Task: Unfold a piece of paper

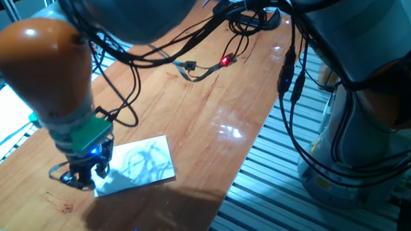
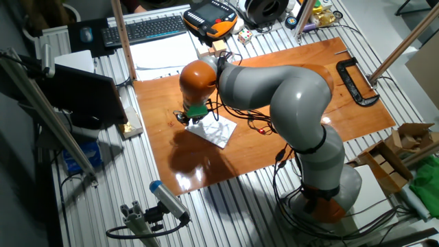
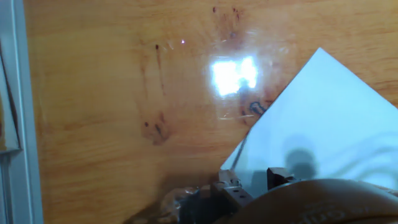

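1. Lying flat on the wooden counter (image 1: 213, 102), the piece of paper (image 1: 141, 165) sits near the counter's front-left part in one fixed view, white, with cable shadows across its face.
2. Its corner nearest me is right under my fingers (image 1: 87, 174); in the hand view the sheet (image 3: 323, 130) fills the right side, with 1 edge running up diagonally from my fingertips (image 3: 231, 186).
3. My fingers stand just at that corner, low over the counter. They are part open, but I cannot tell whether they have hold of the sheet's edge.
4. From the other fixed view the paper (image 2: 216, 130) lies toward the left-middle of the counter (image 2: 309, 96), with my fingers (image 2: 186, 118) at its left corner under my orange wrist joint (image 2: 199, 81).
5. Black cables (image 1: 124, 85) hang from my arm over the counter, and a small red light (image 1: 226, 61) glows on a wire farther back.
6. A black clamp (image 2: 355, 81) grips the counter's far right edge.
7. Beyond the counter are a keyboard (image 2: 143, 29) and an orange and black handheld control unit (image 2: 209, 18).
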Controlling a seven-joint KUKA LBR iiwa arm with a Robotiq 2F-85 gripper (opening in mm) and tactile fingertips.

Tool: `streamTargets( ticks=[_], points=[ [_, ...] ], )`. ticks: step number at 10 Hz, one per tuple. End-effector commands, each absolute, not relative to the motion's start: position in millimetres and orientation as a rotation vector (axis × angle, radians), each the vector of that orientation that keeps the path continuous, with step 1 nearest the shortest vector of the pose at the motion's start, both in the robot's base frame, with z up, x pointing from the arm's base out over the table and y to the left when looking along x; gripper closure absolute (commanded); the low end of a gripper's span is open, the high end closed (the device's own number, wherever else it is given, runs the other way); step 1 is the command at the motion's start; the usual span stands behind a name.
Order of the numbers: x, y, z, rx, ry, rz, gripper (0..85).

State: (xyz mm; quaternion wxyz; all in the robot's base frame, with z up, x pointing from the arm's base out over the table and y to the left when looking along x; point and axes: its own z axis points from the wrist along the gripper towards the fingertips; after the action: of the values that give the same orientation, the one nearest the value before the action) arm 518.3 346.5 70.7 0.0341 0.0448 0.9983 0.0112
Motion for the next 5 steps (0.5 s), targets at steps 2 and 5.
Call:
streamTargets(
  ticks=[2, 5],
  points=[
    [517.3, 351.6, 67.2, 0.151, 3.068, 0.029, 49.0],
    [516.5, 356.9, 62.6, 0.173, 3.057, 0.019, 49.3]
  ],
)
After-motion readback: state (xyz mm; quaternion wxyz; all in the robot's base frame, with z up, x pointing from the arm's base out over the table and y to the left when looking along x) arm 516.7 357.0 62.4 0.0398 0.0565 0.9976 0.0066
